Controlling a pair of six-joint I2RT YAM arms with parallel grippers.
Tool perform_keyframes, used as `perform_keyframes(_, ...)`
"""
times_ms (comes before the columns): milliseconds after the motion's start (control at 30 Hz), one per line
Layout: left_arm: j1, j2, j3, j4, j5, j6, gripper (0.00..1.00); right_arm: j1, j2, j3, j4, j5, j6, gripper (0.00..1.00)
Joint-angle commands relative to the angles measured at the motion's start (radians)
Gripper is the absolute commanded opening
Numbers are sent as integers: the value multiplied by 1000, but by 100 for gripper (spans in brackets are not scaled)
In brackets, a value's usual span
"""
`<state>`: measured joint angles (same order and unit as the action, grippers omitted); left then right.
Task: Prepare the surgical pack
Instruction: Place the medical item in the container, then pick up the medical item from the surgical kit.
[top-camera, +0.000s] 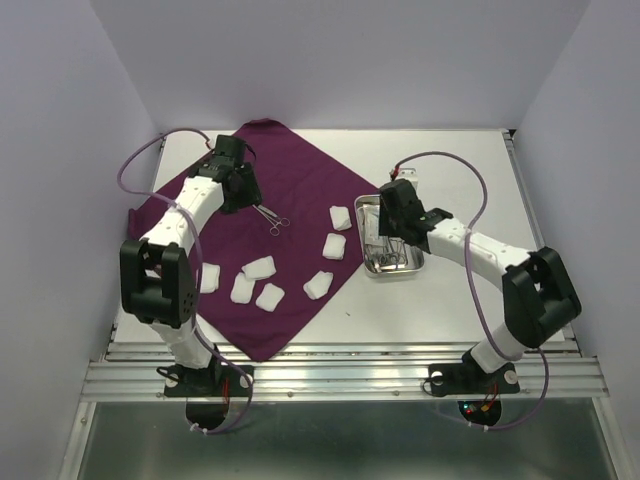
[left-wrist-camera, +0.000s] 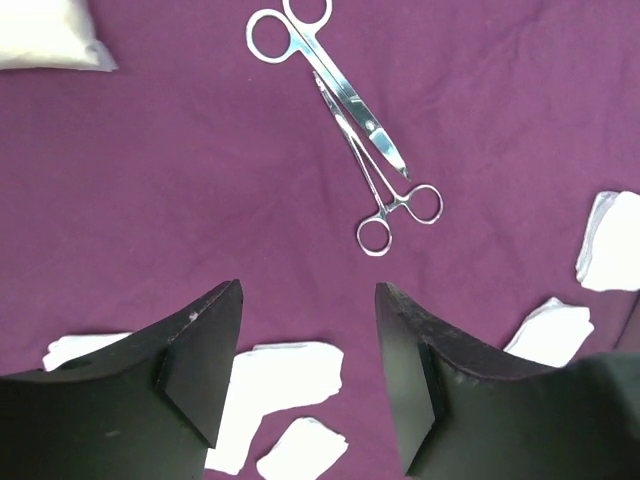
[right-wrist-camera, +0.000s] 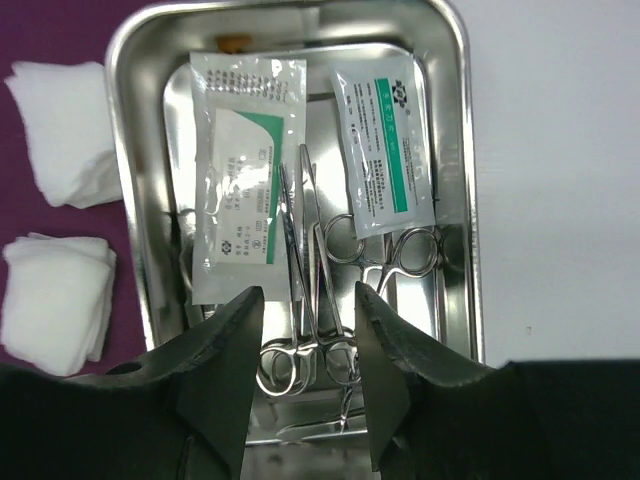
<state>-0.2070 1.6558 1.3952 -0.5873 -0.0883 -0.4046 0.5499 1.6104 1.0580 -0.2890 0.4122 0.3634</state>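
Observation:
A dark purple cloth (top-camera: 290, 215) lies spread on the table. Scissors (left-wrist-camera: 330, 75) and a small clamp (left-wrist-camera: 385, 205) lie crossed on it, also in the top view (top-camera: 272, 219). Several white gauze pads (top-camera: 259, 268) are scattered on the cloth. My left gripper (left-wrist-camera: 308, 345) is open and empty above the cloth, short of the scissors. A steel tray (right-wrist-camera: 455, 150) beside the cloth holds two sealed packets (right-wrist-camera: 245, 170) and several clamps (right-wrist-camera: 315, 300). My right gripper (right-wrist-camera: 308, 350) is open and empty above the tray's clamps.
The tray (top-camera: 362, 238) sits just off the cloth's right corner. White table (top-camera: 470, 180) lies to the right of it. Two gauze pads (right-wrist-camera: 60, 130) lie on the cloth left of the tray. Pale walls enclose the table.

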Motion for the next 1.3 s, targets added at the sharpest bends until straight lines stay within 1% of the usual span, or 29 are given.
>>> perform_keyframes(0, 0, 85, 89, -5, 12, -10, 63, -4, -118, 20, -12, 16, 32, 47)
perform_keyframes(33, -2, 85, 102, -5, 10, -13, 62, -4, -128, 19, -15, 14, 38, 47)
perform_keyframes(167, -15, 183, 165, -9, -14, -37, 57, -4, -170, 11, -32, -9, 55, 47)
perform_keyframes(333, -43, 292, 221, -6, -56, -92, 55, -4, -198, 8, -47, -30, 69, 47)
perform_keyframes(433, -51, 332, 240, -2, -67, -120, 55, -4, -207, 14, -48, -79, 78, 47)
perform_keyframes(533, -57, 369, 257, 6, -83, -149, 51, -4, -207, 10, -50, -87, 83, 47)
perform_keyframes(667, -61, 412, 251, 9, -108, -166, 49, -4, -201, 2, -50, -81, 81, 47)
perform_keyframes(833, -65, 441, 216, 29, -105, -181, 49, -4, -187, 2, -50, -84, 89, 47)
perform_keyframes(1167, -71, 504, 215, 46, -99, -177, 49, -4, -175, 7, -49, -90, 89, 47)
perform_keyframes(1267, -77, 503, 205, 44, -108, -175, 44, -4, -173, 7, -49, -96, 89, 47)
